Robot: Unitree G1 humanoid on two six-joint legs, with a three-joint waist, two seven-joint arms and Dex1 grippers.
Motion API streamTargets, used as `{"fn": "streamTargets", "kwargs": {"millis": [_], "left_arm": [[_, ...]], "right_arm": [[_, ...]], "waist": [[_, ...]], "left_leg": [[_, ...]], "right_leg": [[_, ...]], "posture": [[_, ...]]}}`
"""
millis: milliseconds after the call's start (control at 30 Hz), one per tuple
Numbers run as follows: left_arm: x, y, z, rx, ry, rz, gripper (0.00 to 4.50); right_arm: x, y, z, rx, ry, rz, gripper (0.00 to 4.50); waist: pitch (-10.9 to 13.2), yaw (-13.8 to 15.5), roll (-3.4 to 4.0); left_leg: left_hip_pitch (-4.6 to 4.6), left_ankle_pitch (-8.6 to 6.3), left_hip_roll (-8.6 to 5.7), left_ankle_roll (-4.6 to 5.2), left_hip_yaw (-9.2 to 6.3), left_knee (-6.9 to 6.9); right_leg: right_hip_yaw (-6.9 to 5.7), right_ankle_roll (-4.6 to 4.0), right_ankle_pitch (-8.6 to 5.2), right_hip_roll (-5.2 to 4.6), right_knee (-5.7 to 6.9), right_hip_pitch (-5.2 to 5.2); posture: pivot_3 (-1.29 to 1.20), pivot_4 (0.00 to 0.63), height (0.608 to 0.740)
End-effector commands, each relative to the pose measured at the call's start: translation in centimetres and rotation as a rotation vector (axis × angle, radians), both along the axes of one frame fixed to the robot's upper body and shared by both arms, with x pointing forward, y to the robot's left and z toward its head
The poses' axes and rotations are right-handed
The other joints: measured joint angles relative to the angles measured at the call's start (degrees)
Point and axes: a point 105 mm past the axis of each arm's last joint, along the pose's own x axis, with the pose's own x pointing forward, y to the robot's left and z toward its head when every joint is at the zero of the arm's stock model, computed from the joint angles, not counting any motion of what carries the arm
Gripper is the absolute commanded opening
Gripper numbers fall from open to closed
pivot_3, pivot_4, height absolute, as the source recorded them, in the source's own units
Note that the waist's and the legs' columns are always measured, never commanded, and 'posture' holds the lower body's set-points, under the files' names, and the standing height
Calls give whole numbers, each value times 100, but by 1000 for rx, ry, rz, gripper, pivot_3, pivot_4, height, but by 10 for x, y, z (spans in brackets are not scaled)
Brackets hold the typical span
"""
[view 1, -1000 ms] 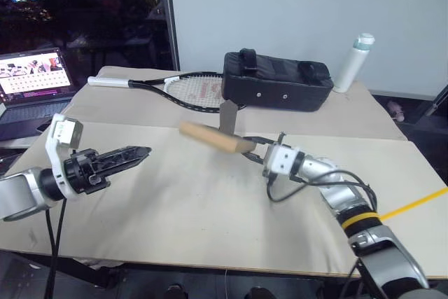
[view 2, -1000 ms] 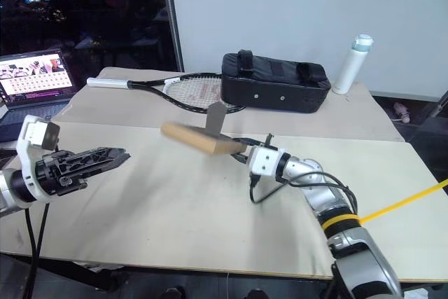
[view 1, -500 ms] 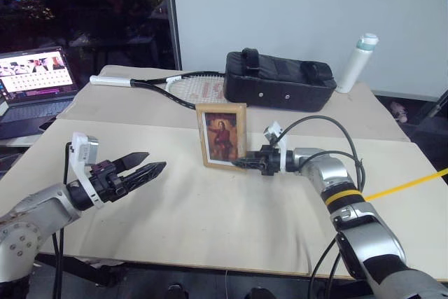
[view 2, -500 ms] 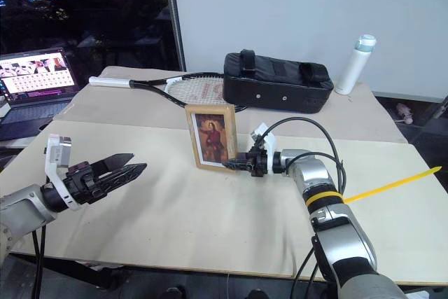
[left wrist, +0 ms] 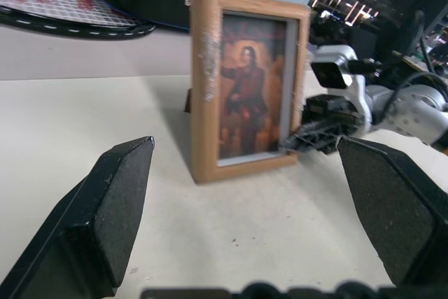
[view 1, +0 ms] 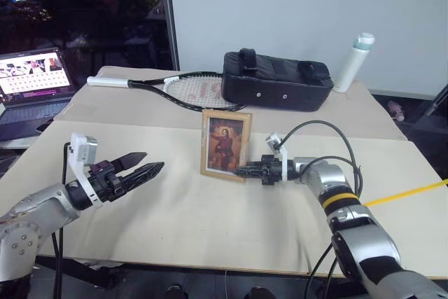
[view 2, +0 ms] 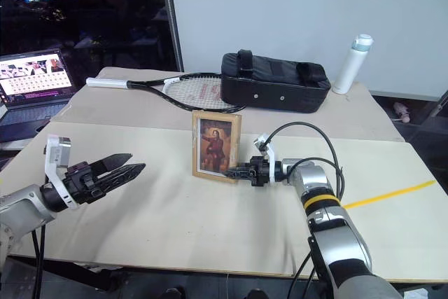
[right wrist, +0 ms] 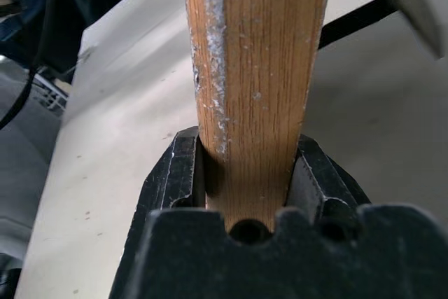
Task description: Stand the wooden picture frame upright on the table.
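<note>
The wooden picture frame [view 1: 226, 145] stands upright near the middle of the table [view 1: 210, 222], its portrait facing me. Its bottom edge looks to rest on the tabletop. My right gripper [view 1: 245, 170] reaches in level from the right and is shut on the frame's lower right edge. In the right wrist view the light wood edge [right wrist: 255, 68] sits clamped between the two black fingers [right wrist: 175, 173]. My left gripper [view 1: 143, 166] hovers open to the left of the frame, well apart from it and pointing at it. Its wide-spread fingers [left wrist: 115, 201] bracket the frame [left wrist: 246, 82] from a distance.
A black padded bag [view 1: 276, 89] lies at the back, with a tennis racket [view 1: 189, 90] to its left and a white bottle [view 1: 352, 62] to its right. A laptop [view 1: 31, 78] sits at the far left. A yellow strip [view 1: 409, 192] runs off the table's right edge.
The right wrist rolled, turning the frame from lying flat in the air to upright, and lowered it to the tabletop. The left gripper sank slightly and rolled.
</note>
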Motion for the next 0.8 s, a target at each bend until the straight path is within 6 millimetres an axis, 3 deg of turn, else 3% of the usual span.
{"fn": "streamTargets", "kwargs": {"millis": [33, 67, 133, 300, 467, 600, 800], "left_arm": [[4, 7, 28, -84, -75, -1, 4500], [5, 8, 27, -76, -71, 2, 4500], [7, 9, 19, -23, -61, 6, 4500], [18, 9, 4, 50, -67, 68, 4500], [27, 17, -7, 59, -79, 147, 4500], [24, 21, -32, 145, -40, 164, 4500], [26, 18, -62, 364, -46, 129, 4500]], "right_arm": [[-8, -4, -6, -9, 25, -11, 1703], [-8, -5, -5, -11, 18, -23, 2212], [-8, -9, -2, -9, 8, -39, 2679], [-8, -28, 10, 0, -13, -80, 4433], [-26, -63, 20, -55, -80, -80, 4481], [-65, -86, 20, -204, -245, 35, 4481], [-58, -114, 34, -225, -430, -256, 4481]], "waist": [[0, 7, -1], [-1, 5, -1], [0, 3, 0], [1, 0, 2], [1, 75, 2], [1, 111, 3], [1, 59, 7]], "left_leg": [[0, 0, 0, 0, 0, 1], [0, 0, 0, 0, -1, 1], [0, 0, 0, 0, 0, 0], [0, 0, 0, 0, 1, 0], [-5, 0, 0, 0, 3, -1], [-3, -2, 0, 2, 4, -11], [10, -6, 1, -1, 6, 0]], "right_leg": [[0, 1, 0, 0, 0, 0], [0, 2, -1, 0, 0, 0], [0, 2, -1, 0, -1, 0], [0, 2, -1, 1, 0, -2], [0, 3, -1, -1, -7, -2], [0, 1, -6, -1, -12, -3], [2, 2, -4, -2, -7, 2]], "posture": [[0, 150, 677], [0, 150, 677], [0, 150, 677], [0, 150, 677], [0, 150, 677], [0, 150, 677], [0, 150, 677]]}}
